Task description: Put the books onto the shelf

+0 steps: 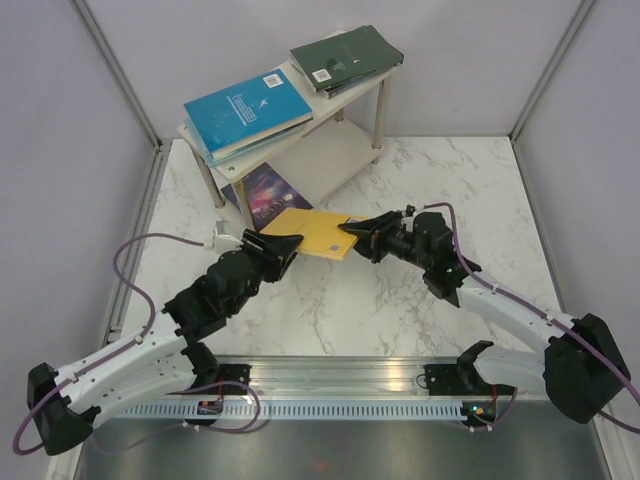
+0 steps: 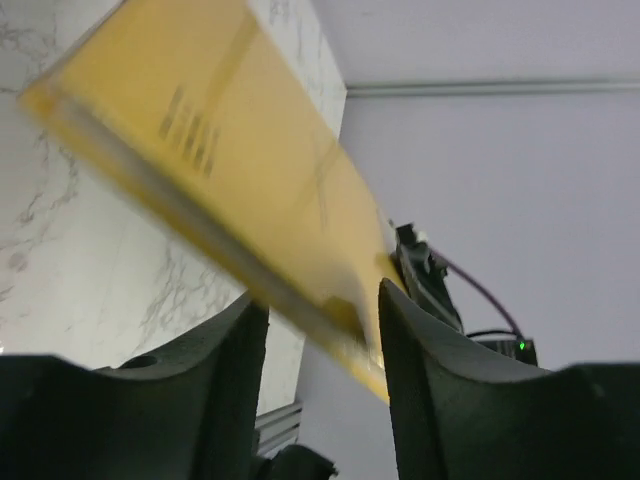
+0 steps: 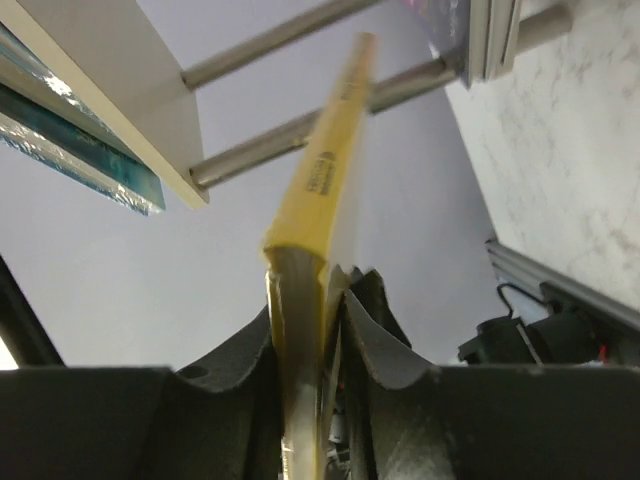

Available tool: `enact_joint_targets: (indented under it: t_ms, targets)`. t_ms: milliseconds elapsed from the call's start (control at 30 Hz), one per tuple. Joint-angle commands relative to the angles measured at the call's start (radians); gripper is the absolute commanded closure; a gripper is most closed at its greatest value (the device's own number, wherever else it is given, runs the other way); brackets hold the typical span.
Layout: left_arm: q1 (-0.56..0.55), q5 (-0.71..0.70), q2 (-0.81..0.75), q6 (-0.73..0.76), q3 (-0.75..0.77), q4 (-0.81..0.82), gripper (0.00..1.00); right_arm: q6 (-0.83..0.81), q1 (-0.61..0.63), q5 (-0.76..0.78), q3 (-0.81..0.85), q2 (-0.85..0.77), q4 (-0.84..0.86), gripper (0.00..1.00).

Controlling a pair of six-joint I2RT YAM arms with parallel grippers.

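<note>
Here, right hand (image 1: 351,231) pinches yellow book (image 1: 318,230); left hand (image 1: 291,244) straddles it loosely.

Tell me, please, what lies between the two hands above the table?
The yellow book spans the gap from left hand to right hand, clearest in the top view.

Our left arm (image 1: 130,358) and right arm (image 1: 512,312) both stretch high from the near edge toward the middle, wrists facing each other. Our right gripper (image 1: 350,232) is clamped on the yellow book (image 1: 318,233) at its right edge. Our left gripper (image 1: 291,247) has its jaws apart around the left edge.
</note>
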Motion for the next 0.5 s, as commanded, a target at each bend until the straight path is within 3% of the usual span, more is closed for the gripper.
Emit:
enact_joint_targets:
  t_ms: [0,33,100,233,467]
  targets:
    - [-0.023,0.06,-0.048,0.129,0.014,-0.129,0.45,-0.046,-0.098,0.007,0.065,-0.022,0.028,1.0]
    - [-0.023,0.065,-0.059,0.157,0.02,-0.151,0.32,-0.055,-0.105,0.001,0.076,-0.013,0.028,1.0]
    - [-0.025,0.059,-0.088,0.197,0.051,-0.232,0.16,-0.069,-0.121,-0.019,0.105,0.033,0.048,1.0]
    - [-0.023,0.022,-0.165,0.209,0.108,-0.41,0.01,-0.109,-0.123,-0.037,0.208,0.142,0.074,1.0]
    - [-0.025,-0.015,-0.355,0.226,0.12,-0.594,0.0,-0.179,-0.118,-0.061,0.464,0.383,0.084,1.0]
